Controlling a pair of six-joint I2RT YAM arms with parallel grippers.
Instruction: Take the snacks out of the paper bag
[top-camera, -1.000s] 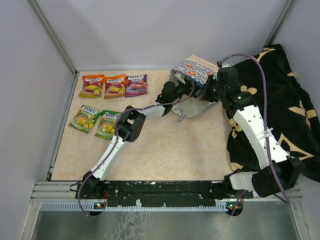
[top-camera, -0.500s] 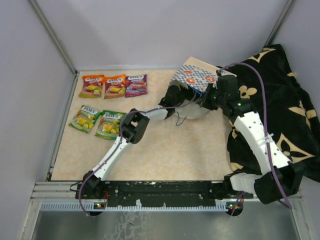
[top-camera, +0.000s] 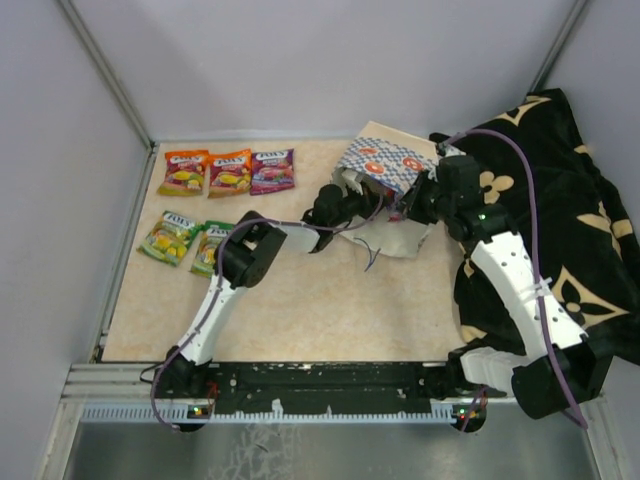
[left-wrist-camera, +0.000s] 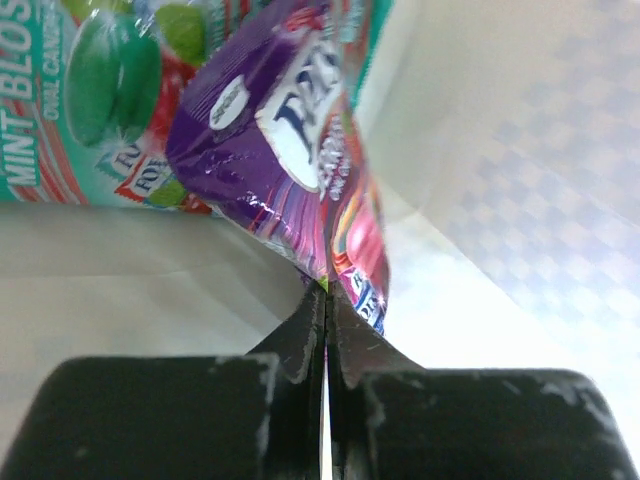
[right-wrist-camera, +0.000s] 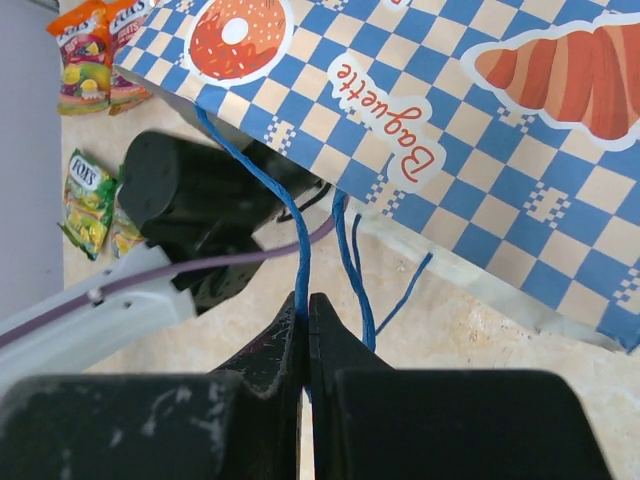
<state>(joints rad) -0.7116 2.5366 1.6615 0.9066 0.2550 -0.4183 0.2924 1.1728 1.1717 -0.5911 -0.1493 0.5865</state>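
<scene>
The paper bag (top-camera: 385, 163) lies tilted on its side at the back of the table, mouth to the front. My left gripper (top-camera: 343, 197) reaches into that mouth. In the left wrist view it (left-wrist-camera: 325, 292) is shut on the lower edge of a purple snack packet (left-wrist-camera: 290, 140), with a teal mint packet (left-wrist-camera: 85, 100) behind it against the bag's pale inner wall (left-wrist-camera: 520, 150). My right gripper (right-wrist-camera: 305, 300) is shut on the bag's blue cord handle (right-wrist-camera: 301, 235) below the checked side (right-wrist-camera: 450, 120). Several snacks (top-camera: 231, 171) lie flat at the table's back left.
A black cloth with gold marks (top-camera: 560, 220) covers the table's right side under my right arm. Two green packets (top-camera: 168, 236) lie close to my left arm's elbow (top-camera: 243, 256). Grey walls close the back and left.
My left gripper has gone from open to shut on the purple packet inside the bag. Its elbow has shifted left. The bag has sunk a little in the right gripper's hold.
</scene>
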